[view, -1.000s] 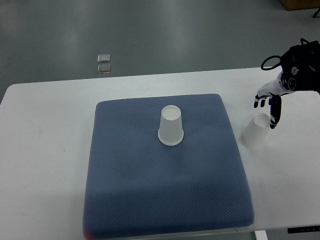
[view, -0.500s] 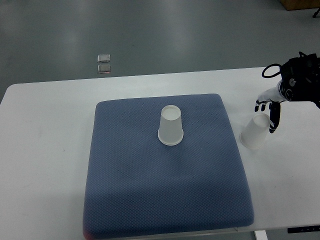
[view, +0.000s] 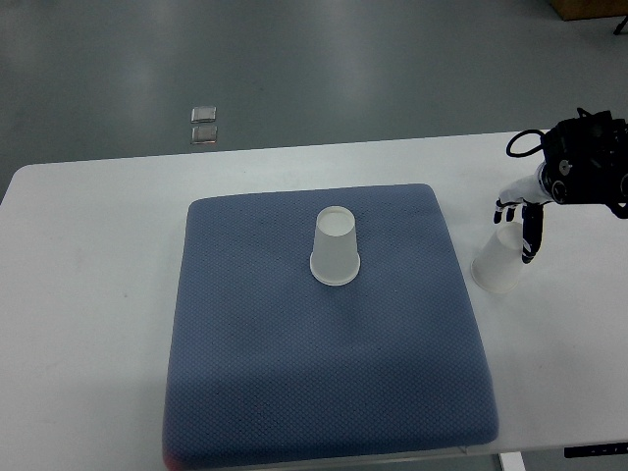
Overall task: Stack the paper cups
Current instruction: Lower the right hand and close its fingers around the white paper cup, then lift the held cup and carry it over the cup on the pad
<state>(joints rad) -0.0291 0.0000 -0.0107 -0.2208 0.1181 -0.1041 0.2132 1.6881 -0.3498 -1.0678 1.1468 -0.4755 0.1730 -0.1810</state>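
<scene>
One white paper cup (view: 336, 246) stands upside down near the middle of the blue mat (view: 324, 392). A second white paper cup (view: 498, 261) stands upside down on the white table just right of the mat. My right hand (view: 517, 224) hangs over the far side of this second cup, its fingers spread downward around the cup's top without closing on it. The black forearm (view: 587, 162) comes in from the right edge. The left arm does not show.
The white table (view: 88, 294) runs under the mat and ends at a near edge at the bottom right. Two small square floor plates (view: 204, 125) lie on the grey floor beyond the table.
My right hand has lowered slightly toward the second cup. Both cups stay where they were.
</scene>
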